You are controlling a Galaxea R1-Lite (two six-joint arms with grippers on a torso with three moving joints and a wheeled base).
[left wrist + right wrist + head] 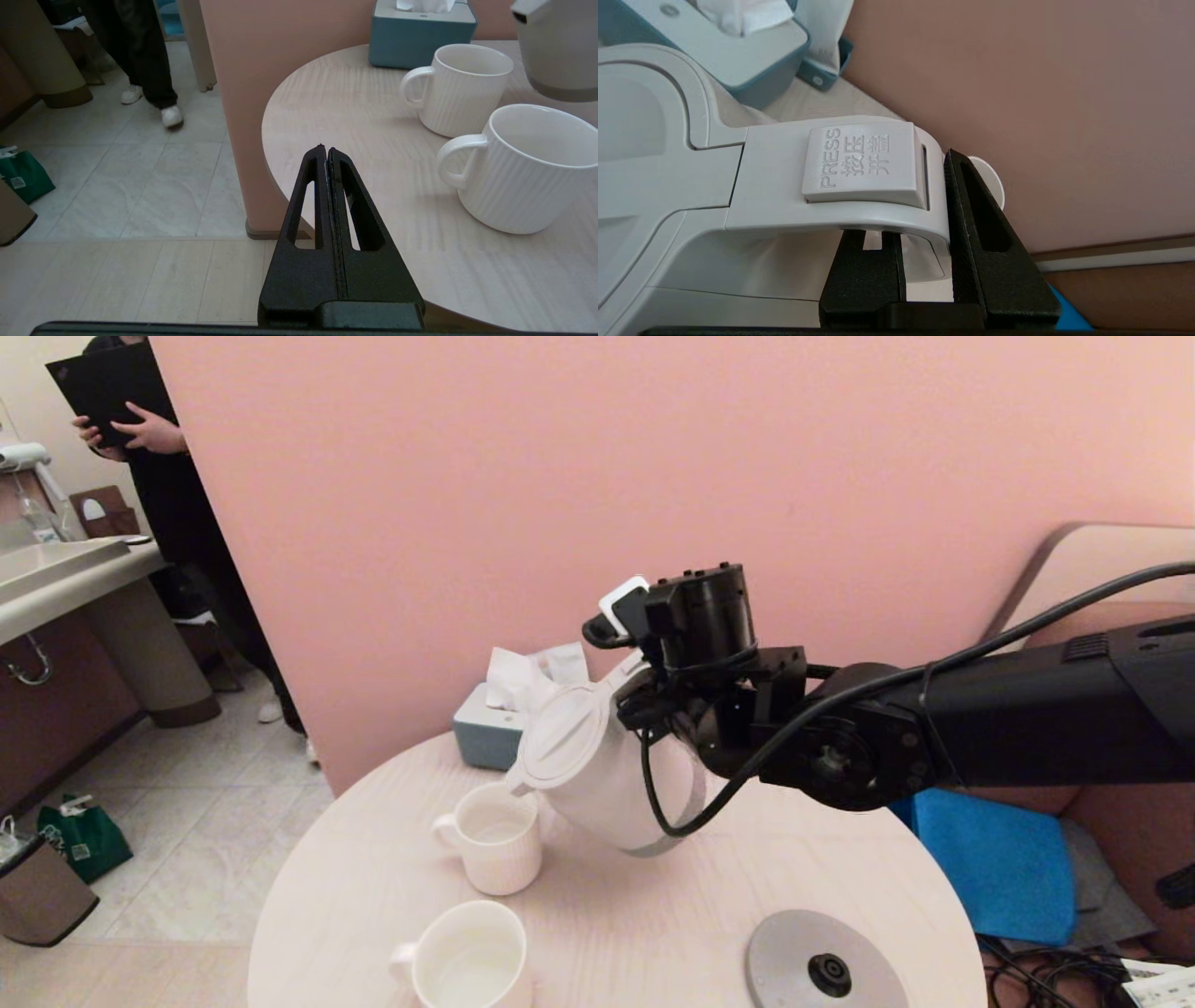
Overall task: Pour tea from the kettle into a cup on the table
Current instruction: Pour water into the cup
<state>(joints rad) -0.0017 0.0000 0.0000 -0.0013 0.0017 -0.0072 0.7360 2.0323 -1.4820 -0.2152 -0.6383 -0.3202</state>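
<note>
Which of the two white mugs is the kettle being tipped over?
The farther mug, nearer the tissue box. The kettle, held by the right gripper, has its spout over that rim; the nearer mug stands apart.

Raised "PRESS" with Chinese characters 按压开盖 on the kettle (691, 186) lid-release button (864, 163)

The near cup (470, 959) is cut off by the head view's bottom edge, as is the grey base (822, 966).
</note>
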